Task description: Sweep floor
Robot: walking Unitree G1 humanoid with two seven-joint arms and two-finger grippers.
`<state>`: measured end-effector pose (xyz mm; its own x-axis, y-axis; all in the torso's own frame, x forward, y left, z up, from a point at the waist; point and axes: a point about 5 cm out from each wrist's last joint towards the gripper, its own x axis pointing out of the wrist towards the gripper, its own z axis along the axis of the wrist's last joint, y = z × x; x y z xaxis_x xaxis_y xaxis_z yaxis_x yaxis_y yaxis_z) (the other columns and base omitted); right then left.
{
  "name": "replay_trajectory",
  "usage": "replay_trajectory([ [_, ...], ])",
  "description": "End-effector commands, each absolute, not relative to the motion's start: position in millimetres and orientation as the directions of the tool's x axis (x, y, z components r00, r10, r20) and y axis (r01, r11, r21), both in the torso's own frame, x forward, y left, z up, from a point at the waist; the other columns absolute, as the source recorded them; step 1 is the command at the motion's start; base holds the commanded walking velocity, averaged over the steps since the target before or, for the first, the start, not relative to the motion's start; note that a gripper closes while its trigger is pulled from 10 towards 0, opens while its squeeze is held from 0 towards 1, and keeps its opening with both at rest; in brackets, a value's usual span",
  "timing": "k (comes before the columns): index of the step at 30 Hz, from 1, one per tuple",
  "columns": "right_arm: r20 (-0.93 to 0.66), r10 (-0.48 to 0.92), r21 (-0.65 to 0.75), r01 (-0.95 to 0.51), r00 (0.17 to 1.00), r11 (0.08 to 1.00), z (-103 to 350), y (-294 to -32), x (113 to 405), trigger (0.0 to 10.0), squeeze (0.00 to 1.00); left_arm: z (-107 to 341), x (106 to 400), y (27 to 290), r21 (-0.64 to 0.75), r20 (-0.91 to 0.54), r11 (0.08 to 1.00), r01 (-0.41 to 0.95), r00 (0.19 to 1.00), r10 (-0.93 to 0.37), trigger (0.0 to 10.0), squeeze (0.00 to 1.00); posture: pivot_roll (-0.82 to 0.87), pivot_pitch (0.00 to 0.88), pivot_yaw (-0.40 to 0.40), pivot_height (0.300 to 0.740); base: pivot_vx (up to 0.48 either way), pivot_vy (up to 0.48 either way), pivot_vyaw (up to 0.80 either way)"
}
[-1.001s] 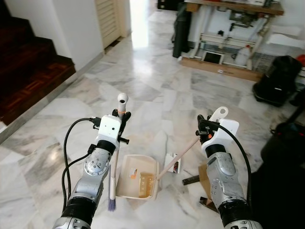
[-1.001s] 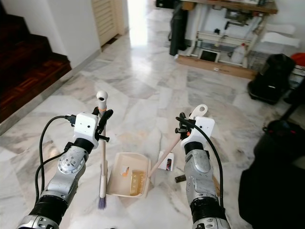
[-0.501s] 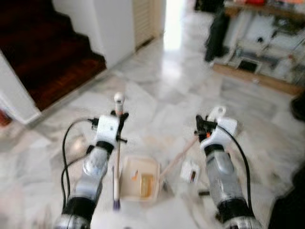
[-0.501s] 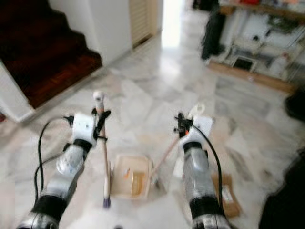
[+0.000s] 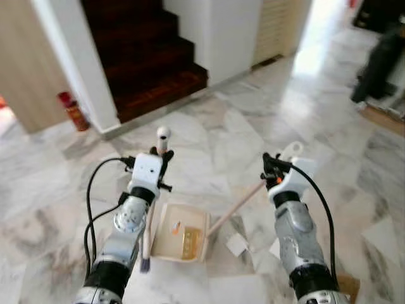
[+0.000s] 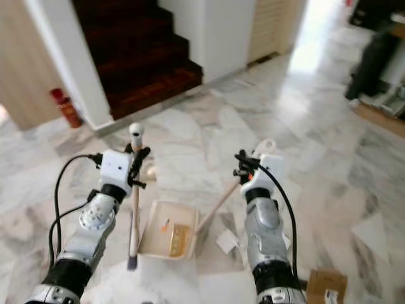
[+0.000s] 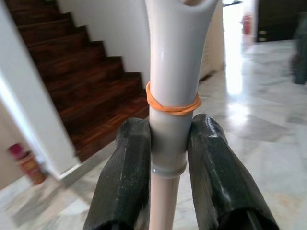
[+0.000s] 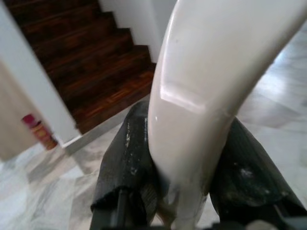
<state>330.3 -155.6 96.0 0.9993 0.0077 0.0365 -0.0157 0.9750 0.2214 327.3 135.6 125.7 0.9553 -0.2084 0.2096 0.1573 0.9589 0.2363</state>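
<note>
Left gripper (image 7: 168, 158) jaws clamping the upright white-handled small broom (image 5: 150, 218); right gripper (image 8: 187, 167) jaws clamping the cream plastic dustpan (image 5: 183, 233) handle, dustpan at 6 o'clock on marble floor (image 5: 209, 152).

Floor (image 5: 209, 136): grey-veined white marble tiles. Resting on it: a cream dustpan (image 5: 180, 232) holding small debris, a white paper scrap (image 5: 236, 244) just beside the dustpan, a cardboard piece (image 6: 326, 286) farther right, and a red canister (image 5: 70, 109) near the stair base.

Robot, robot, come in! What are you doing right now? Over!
Left gripper shut on broom. Right gripper shut on dustpan handle. Paper scrap on floor beside dustpan.
</note>
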Motion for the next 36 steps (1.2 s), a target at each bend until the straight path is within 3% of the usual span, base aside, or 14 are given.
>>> replay_trajectory([
  [1, 0.089, 0.024, 0.231, -0.044, 0.996, 0.972, 107.0, -149.1, 334.0, 10.0, 0.0, 131.0, 327.7, 141.2, 0.243, 0.233, 0.961, 0.134, 0.953, -0.192, 10.0, 0.0, 0.01, 0.0, -0.032, 0.74, 0.0, 0.0, 0.8],
  [11, 0.064, 0.041, 0.242, -0.056, 0.997, 0.969, 104.6, -148.9, 336.0, 10.0, 0.0, 134.2, 331.3, 150.3, 0.255, 0.234, 0.961, 0.106, 0.958, -0.168, 10.0, 0.0, 0.01, 0.0, -0.032, 0.74, 0.0, 0.0, 0.08],
  [36, 0.05, 0.041, 0.241, -0.052, 0.998, 0.969, 102.0, -148.5, 335.8, 10.0, 0.0, 128.9, 328.6, 147.2, 0.253, 0.218, 0.96, 0.119, 0.96, -0.176, 10.0, 0.0, 0.01, 0.0, -0.03, 0.74, 0.0, 0.261, 0.0],
])
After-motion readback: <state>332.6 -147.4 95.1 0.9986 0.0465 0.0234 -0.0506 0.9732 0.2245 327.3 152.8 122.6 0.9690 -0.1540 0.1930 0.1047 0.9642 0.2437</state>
